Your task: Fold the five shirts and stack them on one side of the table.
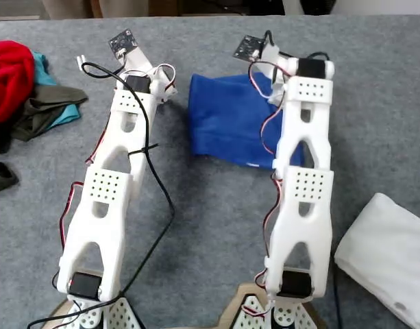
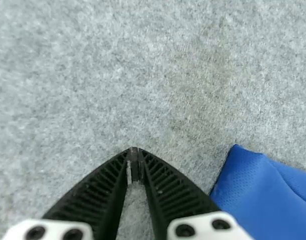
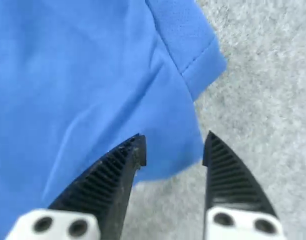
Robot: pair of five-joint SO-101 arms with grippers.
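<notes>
Under the right hand (image 3: 172, 146), fingers spread, lies the edge of the blue shirt (image 1: 227, 120) on the grey worktop (image 1: 213, 219). Just beside that shirt the left hand (image 2: 134, 162) hangs over the worktop, fingers pressed together. Well beyond the left hand sits a pile of shirts (image 1: 11, 75); well apart from the right hand, a white shirt (image 1: 388, 253).

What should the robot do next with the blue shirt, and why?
Probably lower the right gripper and pinch the blue shirt near its edge: that gripper hangs open over that edge, while the left gripper is shut above bare table.
</notes>
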